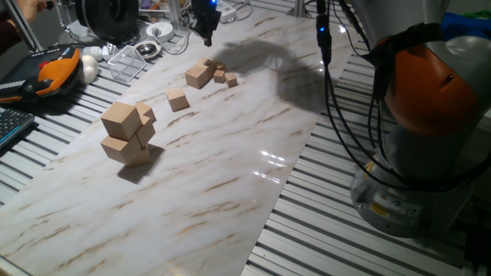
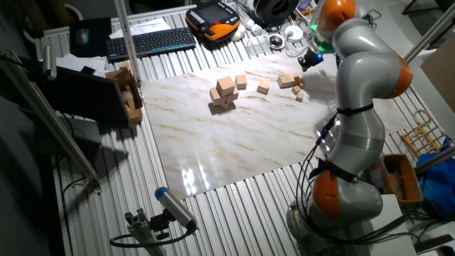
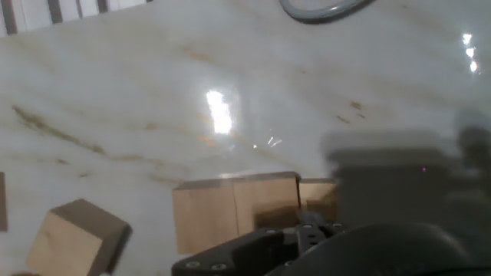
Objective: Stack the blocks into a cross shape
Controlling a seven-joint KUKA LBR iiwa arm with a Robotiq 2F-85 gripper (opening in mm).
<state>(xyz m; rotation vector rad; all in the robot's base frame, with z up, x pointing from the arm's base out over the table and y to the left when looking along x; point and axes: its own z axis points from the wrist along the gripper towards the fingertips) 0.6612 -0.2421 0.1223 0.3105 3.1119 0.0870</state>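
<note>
A middle-size tan block (image 1: 199, 75) lies at the far end of the marble board, with another block (image 1: 178, 100) a little nearer; the other fixed view shows them as block (image 2: 288, 80) and block (image 2: 264, 87). My gripper (image 1: 205, 34) hangs above the board just beyond the far block, holding nothing that I can see, and is also seen from the other side as the gripper (image 2: 307, 62). In the hand view, that block (image 3: 234, 211) shows just ahead of the dark, blurred fingers (image 3: 307, 234). Their spacing is unreadable.
A pile of bigger tan cubes (image 1: 126, 134) stands mid-left on the board. Tiny tan cubes (image 1: 225, 76) lie beside the far block. A clear tray (image 1: 126, 61), a pendant (image 1: 54, 69) and cables crowd the far left edge. The robot base (image 1: 414, 153) fills the right side.
</note>
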